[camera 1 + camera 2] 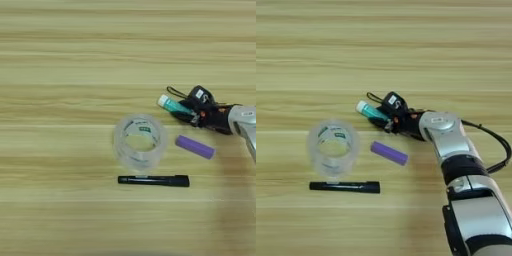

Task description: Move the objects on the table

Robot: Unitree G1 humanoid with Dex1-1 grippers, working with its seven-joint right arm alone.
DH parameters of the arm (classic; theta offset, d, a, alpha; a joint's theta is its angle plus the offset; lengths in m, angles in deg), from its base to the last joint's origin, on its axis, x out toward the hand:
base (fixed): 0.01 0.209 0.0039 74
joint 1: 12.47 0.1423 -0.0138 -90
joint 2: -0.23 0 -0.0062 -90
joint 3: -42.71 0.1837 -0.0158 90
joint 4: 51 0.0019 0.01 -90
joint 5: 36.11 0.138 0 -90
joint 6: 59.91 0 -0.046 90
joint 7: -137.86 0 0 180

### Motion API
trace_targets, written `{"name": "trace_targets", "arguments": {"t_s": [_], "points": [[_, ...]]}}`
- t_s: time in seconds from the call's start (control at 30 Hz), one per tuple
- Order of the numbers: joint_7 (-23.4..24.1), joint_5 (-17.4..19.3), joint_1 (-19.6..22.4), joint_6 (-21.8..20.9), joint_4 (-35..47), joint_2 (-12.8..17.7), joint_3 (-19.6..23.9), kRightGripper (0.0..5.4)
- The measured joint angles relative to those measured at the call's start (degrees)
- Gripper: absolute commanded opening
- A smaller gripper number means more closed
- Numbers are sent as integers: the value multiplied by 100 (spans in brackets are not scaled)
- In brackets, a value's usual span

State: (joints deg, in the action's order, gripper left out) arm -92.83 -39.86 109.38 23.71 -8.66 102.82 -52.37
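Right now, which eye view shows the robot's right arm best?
The right eye view: the whole silver forearm shows, from the lower edge up to the gripper at the teal glue stick. The left eye view catches only the forearm's end at its right edge.

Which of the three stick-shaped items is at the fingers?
The teal glue stick, white cap pointing left, at the right gripper. Purple cylinder and black marker lie apart, nearer the camera.

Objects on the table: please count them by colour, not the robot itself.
Teal with white cap: 1, glue stick
Purple: 1, cylinder
Black: 1, marker
Clear: 1, tape roll
Total: 4
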Motion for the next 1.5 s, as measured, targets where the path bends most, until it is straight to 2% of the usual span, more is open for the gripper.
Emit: {"name": "trace_targets", "arguments": {"t_s": [0.33,0.53,0.77,1.0,1.17,1.5], "points": [[2,-75,153,-203,-330,0,-45,168],[-86,-36,143,-197,-265,-4,-33,168],[-430,333,11,44,758,-27,107,168],[-761,825,-583,837,2476,-26,165,168],[-861,1051,-928,1252,3563,-6,179,168],[-964,1308,-1383,1769,4702,9,118,168]]}}
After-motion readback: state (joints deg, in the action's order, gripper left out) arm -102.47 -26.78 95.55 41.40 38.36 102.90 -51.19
